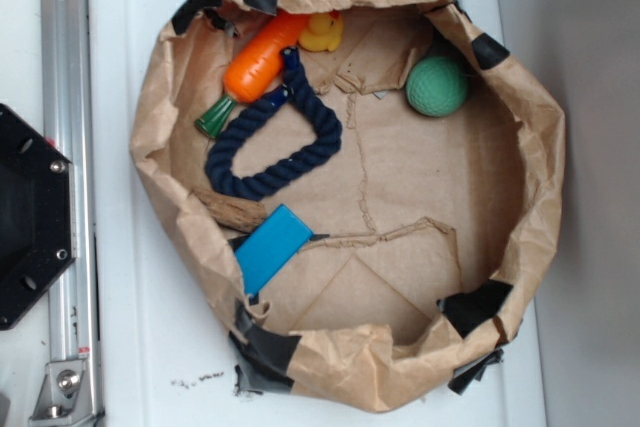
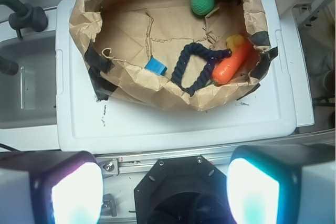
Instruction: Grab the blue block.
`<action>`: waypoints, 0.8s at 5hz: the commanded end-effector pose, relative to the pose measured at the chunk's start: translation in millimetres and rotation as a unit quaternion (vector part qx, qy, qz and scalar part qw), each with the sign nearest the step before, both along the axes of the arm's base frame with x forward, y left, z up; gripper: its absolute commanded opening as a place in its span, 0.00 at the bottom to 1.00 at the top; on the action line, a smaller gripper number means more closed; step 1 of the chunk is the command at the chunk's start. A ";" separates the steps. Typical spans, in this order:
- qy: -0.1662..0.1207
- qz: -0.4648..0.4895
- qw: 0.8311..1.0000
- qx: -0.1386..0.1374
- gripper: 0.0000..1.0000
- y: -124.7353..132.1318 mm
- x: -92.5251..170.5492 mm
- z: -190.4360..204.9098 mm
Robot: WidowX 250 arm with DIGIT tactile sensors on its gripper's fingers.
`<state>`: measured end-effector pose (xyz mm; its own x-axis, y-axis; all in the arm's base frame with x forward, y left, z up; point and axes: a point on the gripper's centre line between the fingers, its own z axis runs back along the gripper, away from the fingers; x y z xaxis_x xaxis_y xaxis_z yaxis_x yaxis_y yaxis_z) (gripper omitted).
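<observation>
- Nearest, in the wrist view, the gripper [image 2: 164, 192] fills the bottom edge: two pale, glowing finger pads [image 2: 76, 192] stand far apart with nothing between them, so the jaws are open and empty
- Between and just past the pads sits a black hexagonal base plate [image 2: 178, 184], bolted beside a silver metal rail [image 1: 65, 147]
- Beyond the rail lies a white plastic surface [image 2: 157, 124] with a few dark specks
- On that surface rests a crumpled brown paper bag [image 1: 340, 367], rolled down into a shallow bowl and patched with black tape around the rim
- Inside the bag, against its near wall, the blue block [image 1: 272, 247] lies flat, a bright sky-blue rectangle; only one corner of it shows over the rim in the wrist view
- Just beside the block lies a small brown wood piece [image 1: 230, 210]
- A dark navy rope loop [image 1: 275, 142] lies next to it, touching an orange carrot toy [image 1: 262, 62] with a green tip
- A yellow rubber duck [image 1: 322, 32] sits at the carrot's thick end
- Farthest off, a green ball [image 1: 436, 85] rests by the bag's far wall, well apart from the block
</observation>
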<state>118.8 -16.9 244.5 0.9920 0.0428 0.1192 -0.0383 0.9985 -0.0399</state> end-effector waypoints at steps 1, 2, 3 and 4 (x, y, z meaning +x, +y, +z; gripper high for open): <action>0.000 0.000 1.000 0.000 1.00 0.0 0.0 0.0; 0.032 0.060 0.997 -0.021 1.00 -0.9 50.0 -38.5; 0.048 0.128 0.989 -0.056 1.00 6.8 82.6 -64.2; 0.062 0.180 0.978 -0.081 1.00 29.8 118.1 -106.3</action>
